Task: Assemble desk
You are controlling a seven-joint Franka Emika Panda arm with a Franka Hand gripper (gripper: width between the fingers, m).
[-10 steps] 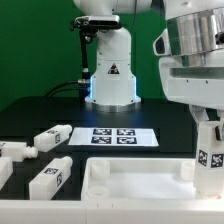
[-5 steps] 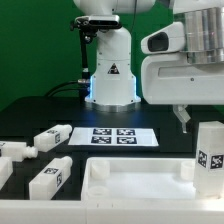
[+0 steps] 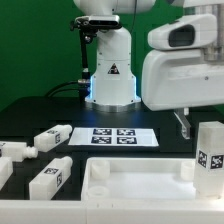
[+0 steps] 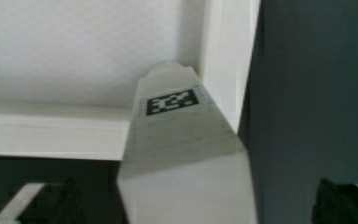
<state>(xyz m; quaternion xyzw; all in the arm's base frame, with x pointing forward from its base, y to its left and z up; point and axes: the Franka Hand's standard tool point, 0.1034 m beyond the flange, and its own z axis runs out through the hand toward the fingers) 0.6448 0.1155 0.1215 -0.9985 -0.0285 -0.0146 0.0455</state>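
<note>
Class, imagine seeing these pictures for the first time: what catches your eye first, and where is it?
The big white arm fills the exterior view's upper right, its jaws open astride a tagged leg standing upright in the tabletop's corner on that side. Loose legs lie on the dark table at that view's left.
</note>
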